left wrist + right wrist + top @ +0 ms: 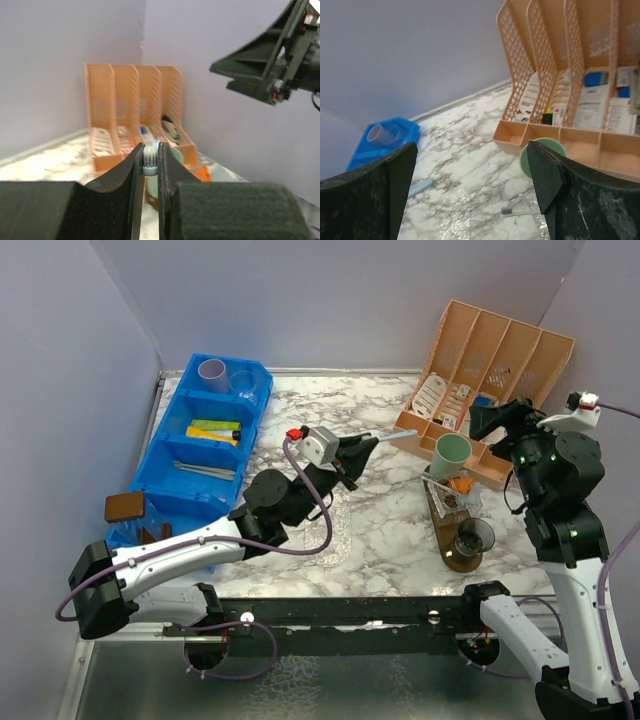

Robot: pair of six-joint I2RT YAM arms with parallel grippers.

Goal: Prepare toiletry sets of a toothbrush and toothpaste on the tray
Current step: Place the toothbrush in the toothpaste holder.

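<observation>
Over the middle of the bench (385,535), in the overhead view, the left jaws are clamping a pale blue toothbrush (393,437), most of which is sticking out to the right toward the mint green cup (452,453) at the far end of the wooden tray (447,525). The brush is hanging in the air, short of the cup. A smoky dark cup (473,537) is standing at the tray's near end, with an orange tube (461,483) lying between the two cups. The right jaws are hovering raised beside the peach organiser (500,340), above the tray's far end.

From the left wrist, the jaws are sitting nearly shut on the brush, its white bristles showing in the narrow slit between the fingertips. The mint cup is lining up just behind and below. I judge the hold slim: a thin handle pinched this way could be swivelling or slipping as the arm tips it down, and a brush arriving off-centre could be catching the rim and toppling the light cup. The right arm, looming at the upper right, is also crowding the path.

From the right wrist, the jaws are spreading wide with nothing between them. The mint cup is lying below, nearer the right finger, and a second toothbrush (520,212) is resting just beside it; whether on the tray I cannot tell.
</observation>
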